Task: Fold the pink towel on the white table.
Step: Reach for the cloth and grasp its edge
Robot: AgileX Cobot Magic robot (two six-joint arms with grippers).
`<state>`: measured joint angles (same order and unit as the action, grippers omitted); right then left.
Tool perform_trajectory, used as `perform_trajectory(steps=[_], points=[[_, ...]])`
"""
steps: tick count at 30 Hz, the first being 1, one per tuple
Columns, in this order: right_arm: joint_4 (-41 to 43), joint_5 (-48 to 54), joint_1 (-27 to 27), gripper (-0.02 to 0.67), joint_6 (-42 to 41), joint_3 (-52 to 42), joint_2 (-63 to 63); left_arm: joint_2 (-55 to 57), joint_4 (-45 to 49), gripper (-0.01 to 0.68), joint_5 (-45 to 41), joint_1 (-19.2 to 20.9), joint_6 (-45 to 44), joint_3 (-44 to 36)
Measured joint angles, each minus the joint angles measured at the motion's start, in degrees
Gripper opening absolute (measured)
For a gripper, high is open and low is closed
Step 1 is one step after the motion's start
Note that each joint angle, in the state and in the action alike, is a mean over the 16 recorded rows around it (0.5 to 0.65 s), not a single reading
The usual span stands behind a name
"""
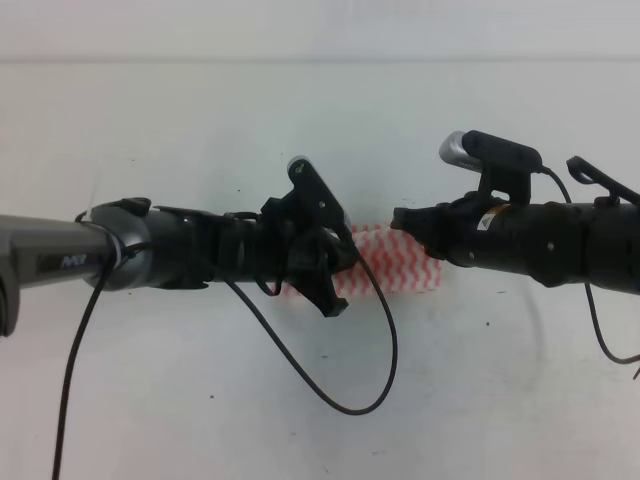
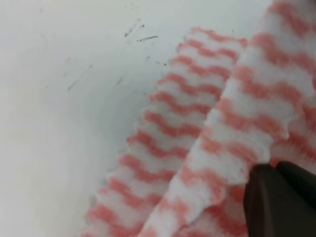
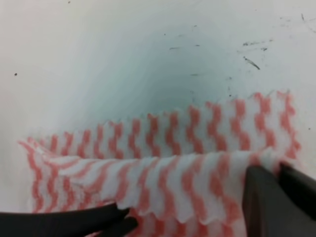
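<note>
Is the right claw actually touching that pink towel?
Touching. In the right wrist view, the right claw pinches a lifted edge of the pink towel, the cloth running between its dark fingers.

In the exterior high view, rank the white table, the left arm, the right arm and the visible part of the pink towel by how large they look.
1. white table, fills the frame.
2. left arm, longest in view.
3. right arm, shorter in view, cut off by the frame edge, so its true size is unsure.
4. pink towel, only a small strip shows between the arms.
</note>
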<state>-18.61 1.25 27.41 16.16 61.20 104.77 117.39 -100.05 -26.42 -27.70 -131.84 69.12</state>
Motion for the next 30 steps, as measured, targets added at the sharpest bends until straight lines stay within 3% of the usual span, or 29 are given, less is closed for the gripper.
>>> perform_trajectory(steps=[30], points=[[-0.03, -3.79, 0.02, -0.016, 0.01, 0.0, 1.81, 0.67, 2.39, -0.003, -1.99, 0.0, 2.38, 2.89]])
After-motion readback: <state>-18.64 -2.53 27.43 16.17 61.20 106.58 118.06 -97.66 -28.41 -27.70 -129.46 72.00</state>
